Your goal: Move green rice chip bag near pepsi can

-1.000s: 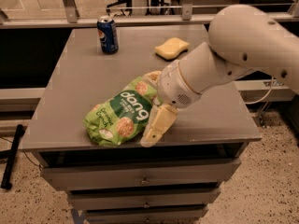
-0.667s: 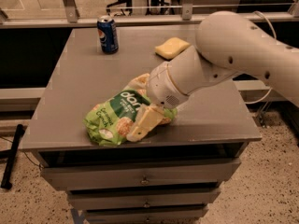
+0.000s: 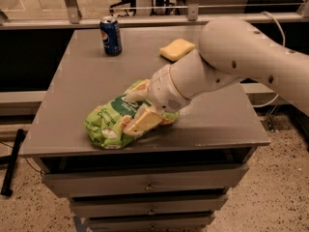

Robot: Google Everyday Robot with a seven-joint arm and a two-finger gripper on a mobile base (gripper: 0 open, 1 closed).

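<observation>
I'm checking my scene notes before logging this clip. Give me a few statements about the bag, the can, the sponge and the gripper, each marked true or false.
1. The pepsi can stands upright near the far left corner of the table. True.
2. The green rice chip bag touches the can. False: it lies near the table's front edge, well apart from the can.
3. The gripper is down on the bag. True.
4. The yellow sponge lies on top of the bag. False: it rests on the table at the far side, to the right of the can and apart from the bag.
</observation>
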